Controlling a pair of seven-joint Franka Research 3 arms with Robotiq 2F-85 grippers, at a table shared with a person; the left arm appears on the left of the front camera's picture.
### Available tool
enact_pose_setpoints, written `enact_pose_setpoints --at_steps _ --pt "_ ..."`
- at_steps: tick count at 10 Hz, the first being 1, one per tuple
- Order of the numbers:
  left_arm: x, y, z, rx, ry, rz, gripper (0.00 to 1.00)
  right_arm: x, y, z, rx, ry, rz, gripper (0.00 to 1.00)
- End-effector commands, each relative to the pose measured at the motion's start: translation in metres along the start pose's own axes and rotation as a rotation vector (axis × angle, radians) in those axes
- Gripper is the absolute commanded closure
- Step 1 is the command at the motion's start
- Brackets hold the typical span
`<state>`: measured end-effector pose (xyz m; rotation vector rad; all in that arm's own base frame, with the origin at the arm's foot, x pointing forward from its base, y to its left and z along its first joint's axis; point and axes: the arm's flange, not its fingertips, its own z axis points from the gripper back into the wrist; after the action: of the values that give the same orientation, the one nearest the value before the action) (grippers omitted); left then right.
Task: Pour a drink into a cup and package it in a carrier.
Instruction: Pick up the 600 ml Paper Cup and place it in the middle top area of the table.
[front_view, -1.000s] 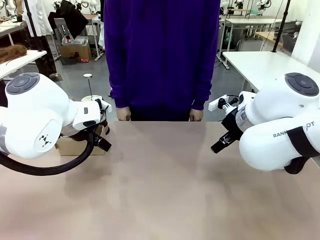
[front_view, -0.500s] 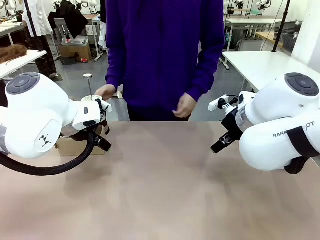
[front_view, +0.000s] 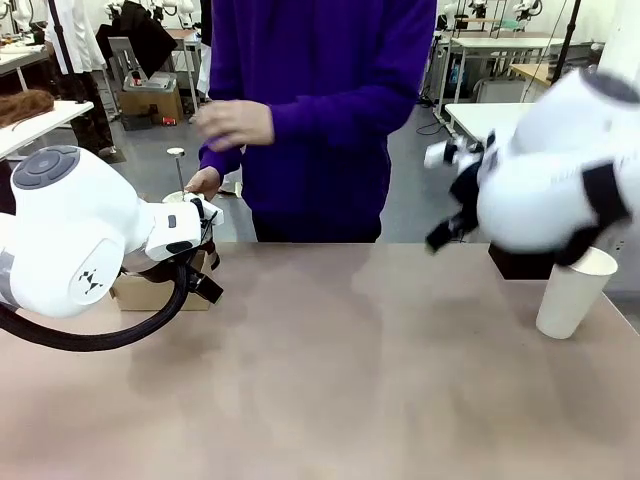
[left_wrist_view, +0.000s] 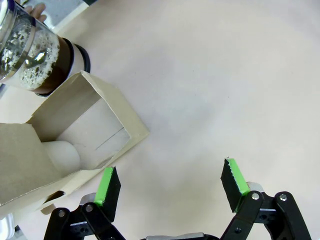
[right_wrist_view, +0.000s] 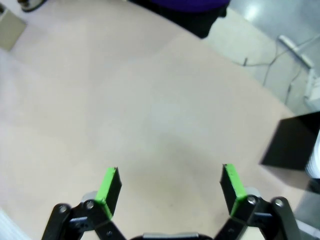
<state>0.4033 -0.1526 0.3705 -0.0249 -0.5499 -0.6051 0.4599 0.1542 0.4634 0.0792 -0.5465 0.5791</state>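
The drink is dark brown liquid in a clear glass press pitcher with a foamy wall, standing just beyond the carrier, an open brown cardboard box. My left gripper hangs open over bare table beside the carrier, holding nothing. In the front view the carrier sits tucked behind my left arm, and a person's hand rests near the pitcher's plunger. The white cup stands upright at the table's right side, partly behind my raised right arm. My right gripper is open and empty above the table.
A black box sits by the cup, also seen as the black box. The person in a purple sweater stands at the far edge with the other hand lifted at chest height. The table is bare in the middle.
My right arm has swung upward, uncovering the cup behind it. The person's hands left the table edge: one went to the pitcher, the other rose to chest height. My left arm stayed still.
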Motion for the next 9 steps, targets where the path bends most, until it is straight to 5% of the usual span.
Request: enact_pose_setpoints --at_steps 1,4,7,9 --pt "0.000 0.000 0.000 0.000 0.000 0.000 0.00 0.046 -0.064 0.038 0.123 -0.001 -0.004 0.00" --pt "0.000 0.000 0.000 0.000 0.000 0.000 0.00 0.026 -0.156 0.101 0.415 -0.155 0.080 0.00" --pt "0.000 0.000 0.000 0.000 0.000 0.000 0.00 -0.062 -0.242 0.143 0.522 -0.383 0.172 0.00" --pt "0.000 0.000 0.000 0.000 0.000 0.000 0.00 -0.137 -0.278 0.134 0.618 -0.552 0.188 0.00"
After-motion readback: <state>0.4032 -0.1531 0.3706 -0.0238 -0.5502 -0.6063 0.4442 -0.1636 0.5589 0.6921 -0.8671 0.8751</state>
